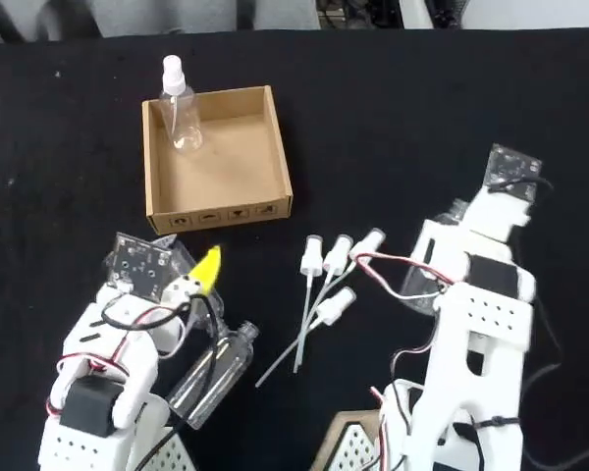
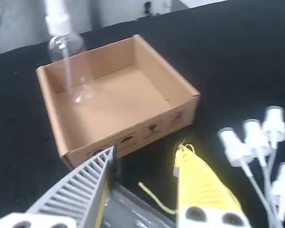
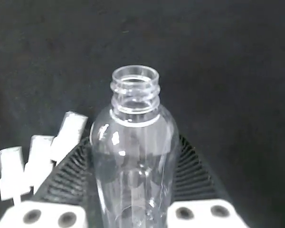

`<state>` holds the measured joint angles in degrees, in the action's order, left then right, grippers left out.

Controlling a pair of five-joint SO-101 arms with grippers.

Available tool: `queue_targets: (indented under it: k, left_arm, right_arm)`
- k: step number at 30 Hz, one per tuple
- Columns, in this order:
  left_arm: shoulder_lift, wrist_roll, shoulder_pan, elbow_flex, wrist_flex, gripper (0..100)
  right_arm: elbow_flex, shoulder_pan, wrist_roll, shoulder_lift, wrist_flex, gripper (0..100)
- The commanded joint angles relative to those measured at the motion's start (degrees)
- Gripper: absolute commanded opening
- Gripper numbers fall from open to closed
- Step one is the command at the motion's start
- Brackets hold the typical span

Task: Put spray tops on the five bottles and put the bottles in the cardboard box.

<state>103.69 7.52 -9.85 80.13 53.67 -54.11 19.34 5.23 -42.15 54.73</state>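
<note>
Currently you are on the capping step for the second bottle. Your right hand (image 3: 133,142) is closed around the body of an open-necked bottle (image 3: 135,95), one finger on each side, with the threaded neck bare and pointing away from the wrist. Your left hand (image 2: 147,152) hangs at about 7 o'clock on the bench (image 1: 452,98); its fingers are partly open and it holds nothing.

The 4 loose spray tops (image 1: 339,253) lie together near the middle of the bench, between the 2 arms, with their dip tubes trailing toward 6 o'clock. The cardboard box (image 1: 275,147) sits at 11 o'clock with 1 capped bottle (image 1: 180,108) standing in its far corner. More uncapped bottles (image 1: 221,363) lie at 7 o'clock, just beside the left arm.

By my reading, your next move is for the left hand: swing toward 3 o'clock, close on 1 spray top by its head, and lift it with the tube hanging free. Then feed the tube down the bare neck while the right hand keeps the bottle steady. Expect the thin tube to flex, so line it up before pressing down.
</note>
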Motion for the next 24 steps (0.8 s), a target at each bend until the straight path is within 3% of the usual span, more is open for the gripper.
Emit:
queue_targets:
  k: [1, 15, 24]
  left_arm:
    - [-3.0, 0.5, -4.9, -5.7, 0.2, 19]
    - [-47.4, -2.7, -8.0, -30.0, 0.3, 19]
    - [-66.8, -7.9, -12.7, -42.4, 0.7, 19]
  right_arm:
    - [-0.4, 2.5, 0.9, -2.5, -2.8, 5.0]
    - [-1.5, 2.6, 1.9, -2.5, -4.7, 5.0]
    - [-1.5, 2.6, 1.9, -2.5, -4.7, 5.0]
